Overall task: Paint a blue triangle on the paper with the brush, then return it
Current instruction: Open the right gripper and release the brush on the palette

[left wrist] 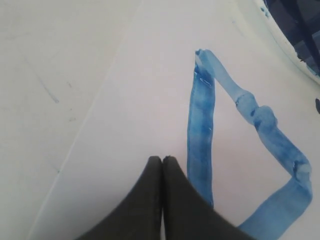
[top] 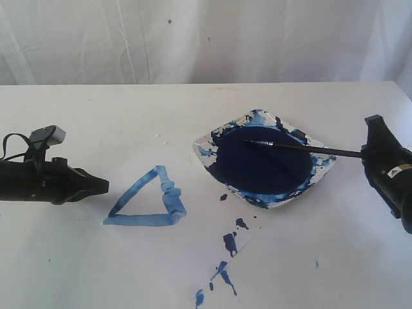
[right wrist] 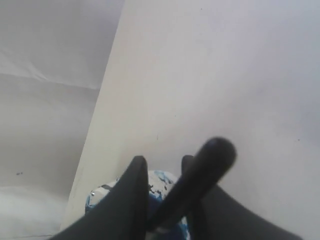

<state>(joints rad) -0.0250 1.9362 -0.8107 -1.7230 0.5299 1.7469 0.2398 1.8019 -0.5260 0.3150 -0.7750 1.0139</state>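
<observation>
brush end is hidden inside right gripper | blue triangle corner is covered by left gripper | dish is mostly masked by blurred right gripper in right wrist view

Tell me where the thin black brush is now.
In the exterior view, the thin black brush is on the right, across the square blue-stained paint dish, handle end in the jaws of the right gripper.

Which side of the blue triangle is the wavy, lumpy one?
The blue triangle's side nearest the paint dish; the other two strokes run straight and even.
</observation>
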